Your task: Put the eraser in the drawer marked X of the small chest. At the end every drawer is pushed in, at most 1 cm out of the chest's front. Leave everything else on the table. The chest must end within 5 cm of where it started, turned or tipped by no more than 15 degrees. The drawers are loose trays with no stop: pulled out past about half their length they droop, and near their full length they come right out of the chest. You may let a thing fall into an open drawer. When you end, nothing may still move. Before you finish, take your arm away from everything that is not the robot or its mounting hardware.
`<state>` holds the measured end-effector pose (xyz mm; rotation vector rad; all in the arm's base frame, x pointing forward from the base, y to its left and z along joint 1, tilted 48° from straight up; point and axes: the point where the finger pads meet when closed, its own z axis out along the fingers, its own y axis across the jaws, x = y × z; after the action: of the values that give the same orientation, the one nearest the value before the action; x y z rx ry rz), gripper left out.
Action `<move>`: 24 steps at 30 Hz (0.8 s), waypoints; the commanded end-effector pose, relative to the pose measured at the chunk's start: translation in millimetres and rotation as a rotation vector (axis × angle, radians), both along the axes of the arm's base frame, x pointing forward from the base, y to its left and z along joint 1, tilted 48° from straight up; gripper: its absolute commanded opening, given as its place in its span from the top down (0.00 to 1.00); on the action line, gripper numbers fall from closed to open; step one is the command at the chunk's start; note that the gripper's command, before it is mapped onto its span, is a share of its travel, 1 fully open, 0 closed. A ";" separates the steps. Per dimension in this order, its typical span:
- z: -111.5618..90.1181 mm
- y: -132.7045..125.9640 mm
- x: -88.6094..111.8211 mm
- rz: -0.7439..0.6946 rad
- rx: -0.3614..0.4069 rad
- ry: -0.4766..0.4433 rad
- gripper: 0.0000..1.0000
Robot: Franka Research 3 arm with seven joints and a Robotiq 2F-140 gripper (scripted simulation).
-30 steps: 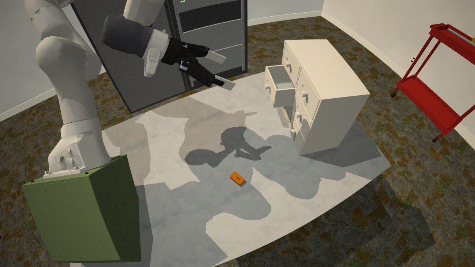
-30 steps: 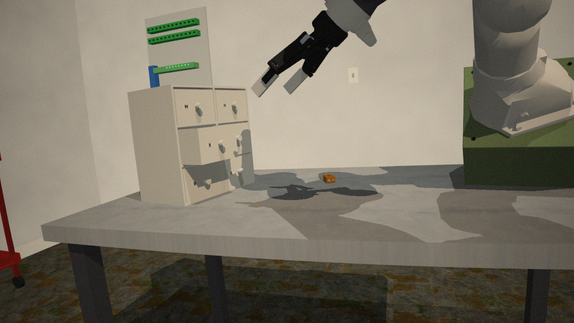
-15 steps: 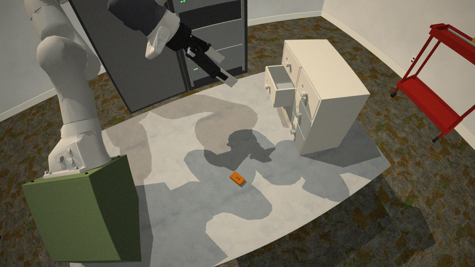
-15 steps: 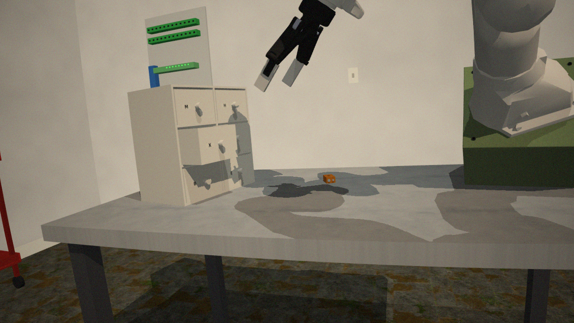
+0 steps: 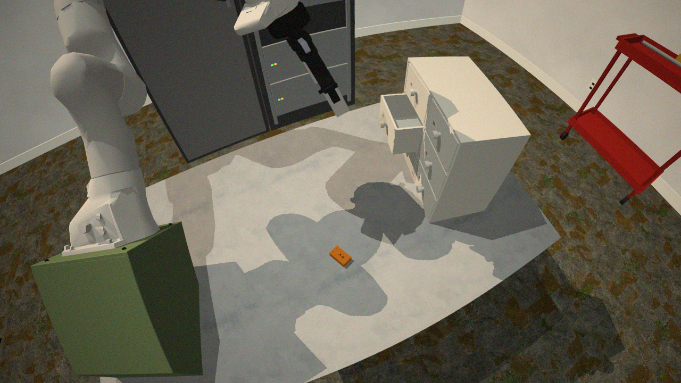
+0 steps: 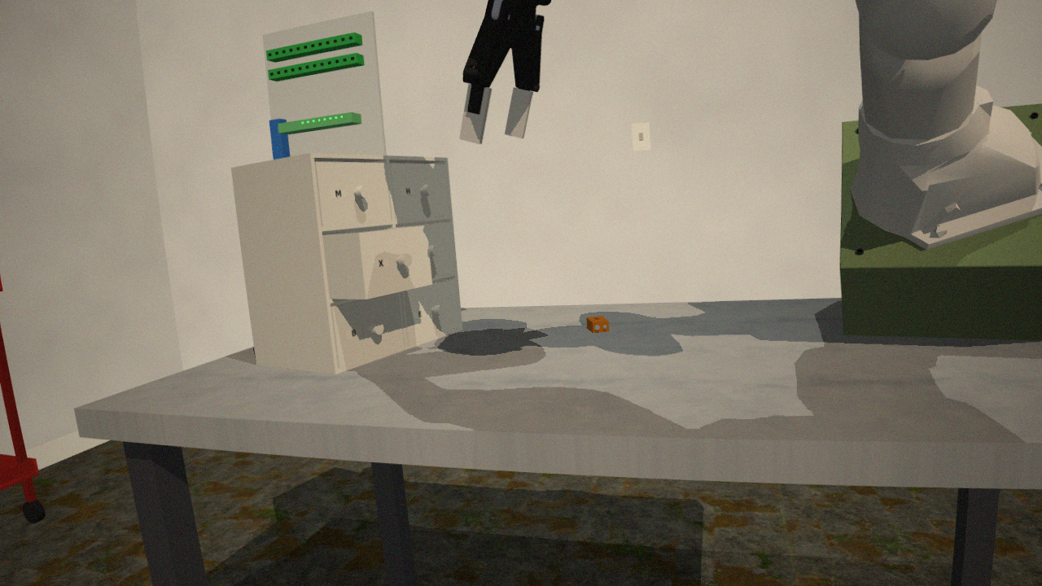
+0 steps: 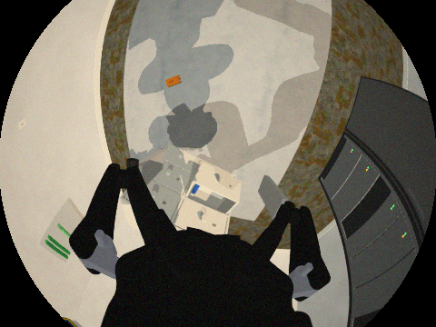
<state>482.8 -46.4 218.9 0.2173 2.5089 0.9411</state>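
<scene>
The orange eraser (image 5: 340, 256) lies flat on the table, in front of the chest; it also shows in the exterior view (image 6: 597, 324) and in the wrist view (image 7: 173, 82). The cream chest (image 5: 457, 133) stands at the table's far right side. Its drawer marked X (image 6: 374, 262) is pulled partly out (image 5: 401, 123) and looks empty. The other drawers sit in. My gripper (image 6: 496, 124) (image 5: 335, 102) is open and empty, pointing down, high above the table between the chest and the eraser.
The green robot base (image 5: 118, 305) stands at the table's near left corner. A dark server cabinet (image 5: 228, 61) stands behind the table. A red cart (image 5: 623, 118) stands off the table to the right. A panel with green strips (image 6: 320, 87) stands behind the chest.
</scene>
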 end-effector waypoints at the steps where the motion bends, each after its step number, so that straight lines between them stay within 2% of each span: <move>1: 1.5 19.1 -11.4 0.054 0.132 0.240 0.00; 4: 2.6 17.9 -11.6 0.092 0.154 0.305 0.00; 10: 3.5 16.9 -11.7 0.118 0.159 0.334 0.00; 24: 3.9 16.4 -11.9 0.130 0.160 0.346 0.00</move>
<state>473.9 -30.5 222.5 0.2523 2.7757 1.2337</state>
